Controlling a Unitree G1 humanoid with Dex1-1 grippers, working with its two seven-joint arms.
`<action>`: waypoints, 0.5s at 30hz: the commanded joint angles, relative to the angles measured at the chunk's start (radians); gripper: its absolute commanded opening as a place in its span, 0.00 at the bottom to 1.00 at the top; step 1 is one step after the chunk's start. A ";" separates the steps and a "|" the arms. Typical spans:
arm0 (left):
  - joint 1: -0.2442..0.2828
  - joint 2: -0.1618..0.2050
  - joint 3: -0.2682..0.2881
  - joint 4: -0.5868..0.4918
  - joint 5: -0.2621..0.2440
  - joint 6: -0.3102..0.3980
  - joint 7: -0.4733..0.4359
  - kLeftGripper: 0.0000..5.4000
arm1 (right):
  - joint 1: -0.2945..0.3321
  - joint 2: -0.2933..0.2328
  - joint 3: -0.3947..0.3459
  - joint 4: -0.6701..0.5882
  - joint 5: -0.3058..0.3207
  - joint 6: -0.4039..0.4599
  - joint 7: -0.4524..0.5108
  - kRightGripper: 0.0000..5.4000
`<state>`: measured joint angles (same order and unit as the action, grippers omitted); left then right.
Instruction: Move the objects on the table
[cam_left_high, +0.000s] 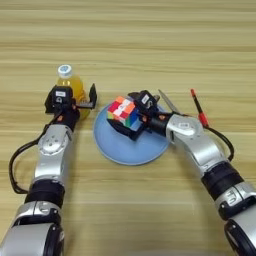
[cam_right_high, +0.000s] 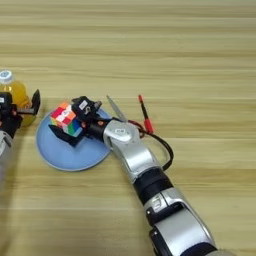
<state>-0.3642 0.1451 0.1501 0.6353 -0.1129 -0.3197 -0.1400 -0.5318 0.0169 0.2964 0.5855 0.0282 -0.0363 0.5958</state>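
Observation:
A multicoloured puzzle cube (cam_left_high: 122, 111) rests on the left half of the round light-blue plate (cam_left_high: 131, 151). My right gripper (cam_left_high: 131, 119) is open around it, one black finger over the top and one under the lower edge. At the left stands the orange-juice bottle (cam_left_high: 66, 83) with a white cap. My left gripper (cam_left_high: 75, 101) is open, a finger on each side of the bottle's lower part. A scissors blade (cam_left_high: 170, 103) sticks out behind my right wrist, and its handles are hidden. The red-and-black pen (cam_left_high: 197, 107) lies right of it.
The wooden table (cam_left_high: 150, 45) stretches bare behind the objects and in front of the plate. A black cable (cam_right_high: 162, 145) loops off my right forearm close to the pen.

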 joint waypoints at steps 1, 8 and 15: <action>0.007 0.003 -0.005 -0.012 0.010 0.013 0.003 1.00 | -0.049 0.013 -0.009 0.082 -0.022 -0.039 -0.010 1.00; 0.007 0.003 -0.006 -0.013 0.010 0.015 0.002 1.00 | -0.087 0.029 -0.027 0.195 -0.038 -0.086 -0.022 1.00; 0.007 0.003 -0.006 -0.012 0.010 0.015 0.001 1.00 | -0.101 0.040 -0.045 0.233 -0.038 -0.098 -0.019 1.00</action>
<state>-0.3638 0.1450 0.1494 0.6321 -0.1127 -0.3187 -0.1400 -0.6128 0.0488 0.2631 0.8040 -0.0067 -0.1273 0.5751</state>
